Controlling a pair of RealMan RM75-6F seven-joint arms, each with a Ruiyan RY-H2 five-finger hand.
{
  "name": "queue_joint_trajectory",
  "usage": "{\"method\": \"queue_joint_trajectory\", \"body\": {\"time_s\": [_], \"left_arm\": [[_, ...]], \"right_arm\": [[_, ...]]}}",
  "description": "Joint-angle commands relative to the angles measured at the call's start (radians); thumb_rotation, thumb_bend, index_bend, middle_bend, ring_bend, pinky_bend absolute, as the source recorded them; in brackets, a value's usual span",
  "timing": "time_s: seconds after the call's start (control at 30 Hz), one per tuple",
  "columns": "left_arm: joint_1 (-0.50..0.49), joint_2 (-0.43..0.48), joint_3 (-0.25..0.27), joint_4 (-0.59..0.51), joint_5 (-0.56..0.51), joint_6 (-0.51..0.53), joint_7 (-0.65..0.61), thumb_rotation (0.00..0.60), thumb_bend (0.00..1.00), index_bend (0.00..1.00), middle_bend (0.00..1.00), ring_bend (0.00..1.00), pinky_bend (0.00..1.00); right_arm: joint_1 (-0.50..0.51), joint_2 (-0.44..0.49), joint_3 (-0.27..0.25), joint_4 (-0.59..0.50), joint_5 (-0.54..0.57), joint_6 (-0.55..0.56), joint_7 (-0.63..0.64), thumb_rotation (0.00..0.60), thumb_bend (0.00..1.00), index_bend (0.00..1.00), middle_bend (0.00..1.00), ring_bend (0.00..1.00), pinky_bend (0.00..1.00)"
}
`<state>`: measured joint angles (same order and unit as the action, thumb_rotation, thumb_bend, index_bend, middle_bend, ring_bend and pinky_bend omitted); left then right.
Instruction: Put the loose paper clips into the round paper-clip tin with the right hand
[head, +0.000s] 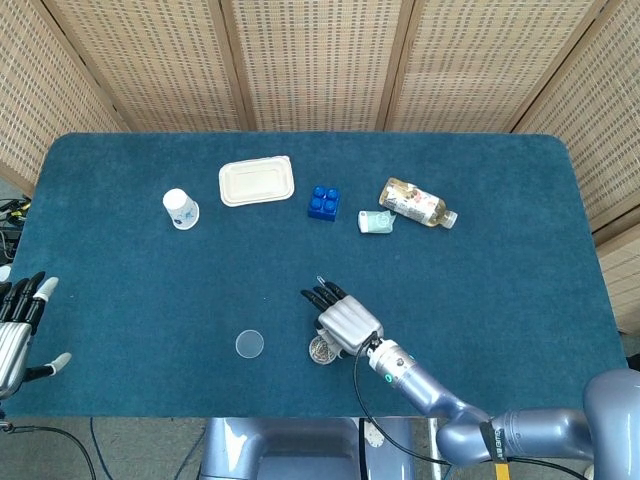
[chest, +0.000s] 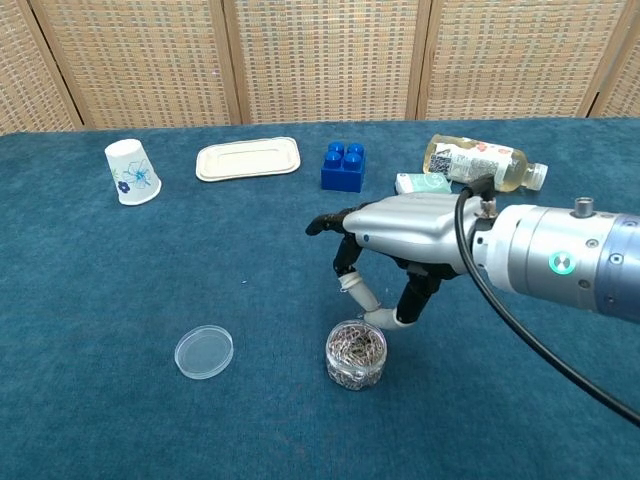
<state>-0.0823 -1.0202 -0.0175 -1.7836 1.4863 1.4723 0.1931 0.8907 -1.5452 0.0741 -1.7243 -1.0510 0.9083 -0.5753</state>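
Paper-clip tin (chest: 356, 353) (no legible label)

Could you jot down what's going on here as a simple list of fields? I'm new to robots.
right hand: above the tin, fingers curled down; whether it holds a clip cannot be told
left hand: at the table's edge, fingers apart, holding nothing
paper-clip tin: open, full of clips
lid: lying on the cloth, apart from the tin
loose clip: on the cloth beyond the fingers
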Motion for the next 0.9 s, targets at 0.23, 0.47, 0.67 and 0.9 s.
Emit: {"method": "queue_joint_trajectory", "body": {"time_s": [0.23, 0.47, 0.67, 0.9], "left_arm": [[0.001, 0.004, 0.0, 0.002, 0.003, 0.002, -0.011, 0.6, 0.0, 0.0, 0.0, 0.0, 0.0], [0.0, 0.005, -0.002, 0.003, -0.003, -0.003, -0.015, 0.6, 0.0, 0.0, 0.0, 0.0, 0.0], [-0.001, 0.003, -0.004, 0.005, -0.008, -0.007, -0.011, 0.6, 0.0, 0.0, 0.0, 0.0, 0.0], [-0.003, 0.002, -0.006, 0.005, -0.012, -0.01, -0.011, 0.6, 0.0, 0.0, 0.0, 0.0, 0.0]], "right_arm": [[0.014, -0.046, -0.012, 0.011, 0.032, -0.005, -0.04, 0.6, 0.54, 0.67, 0.02, 0.0, 0.0], [0.025, -0.086, -0.027, 0.044, 0.051, -0.016, -0.066, 0.6, 0.54, 0.67, 0.02, 0.0, 0.0], [0.03, -0.1, -0.021, 0.063, 0.062, -0.015, -0.067, 0.6, 0.54, 0.67, 0.02, 0.0, 0.0], [0.033, -0.089, -0.026, 0.066, 0.061, -0.029, -0.057, 0.6, 0.45, 0.6, 0.02, 0.0, 0.0]]}}
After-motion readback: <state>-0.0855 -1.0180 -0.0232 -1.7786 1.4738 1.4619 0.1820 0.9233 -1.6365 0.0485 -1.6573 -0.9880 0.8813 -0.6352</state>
